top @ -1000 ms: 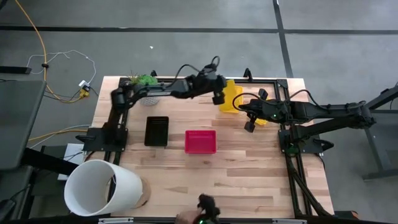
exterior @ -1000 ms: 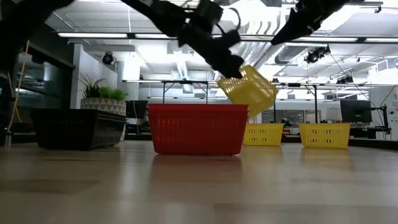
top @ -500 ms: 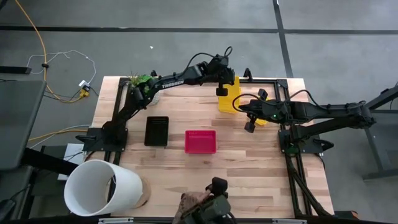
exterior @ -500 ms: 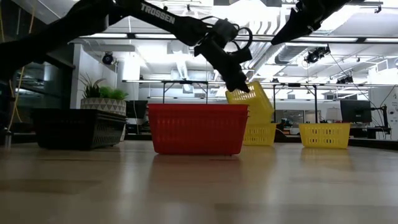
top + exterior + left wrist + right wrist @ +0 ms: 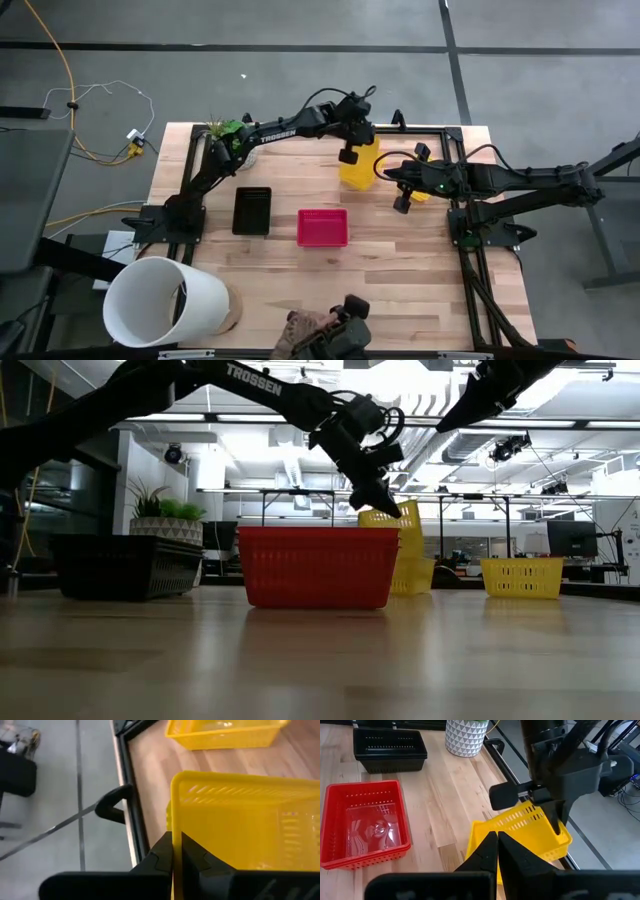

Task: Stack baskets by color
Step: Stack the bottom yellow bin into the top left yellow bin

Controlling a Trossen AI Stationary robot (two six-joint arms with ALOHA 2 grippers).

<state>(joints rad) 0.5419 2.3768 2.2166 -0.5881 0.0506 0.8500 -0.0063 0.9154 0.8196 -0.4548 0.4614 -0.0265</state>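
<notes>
My left gripper [image 5: 349, 155] reaches to the far right of the table and is shut on a yellow basket [image 5: 358, 168]. This basket hangs tilted over a second yellow basket [image 5: 412, 574] that stands on the table. A third yellow basket [image 5: 522, 577] stands farther right, partly under my right arm. My right gripper [image 5: 403, 200] is shut, with nothing in it, above the table beside them. A red basket [image 5: 322, 227] and a black basket [image 5: 252, 210] stand at mid table. My left gripper pinches the upper edge of the yellow basket's end wall [image 5: 176, 827], one finger inside the basket and one outside. The fingers [image 5: 378, 500] slant down from the far left. The basket is tilted, its lower end down in the yellow basket beneath it.
A large white bucket [image 5: 160, 300] lies at the near left corner. A potted plant [image 5: 232, 130] stands at the far left. A black frame rail [image 5: 462, 215] runs along the table's right edge. A person's hand [image 5: 325, 335] shows at the near edge.
My left gripper has come down a little and rolled, still shut on the yellow basket. The basket, held high and steeply tipped before, has sunk toward the yellow basket on the table and turned nearer to level.
</notes>
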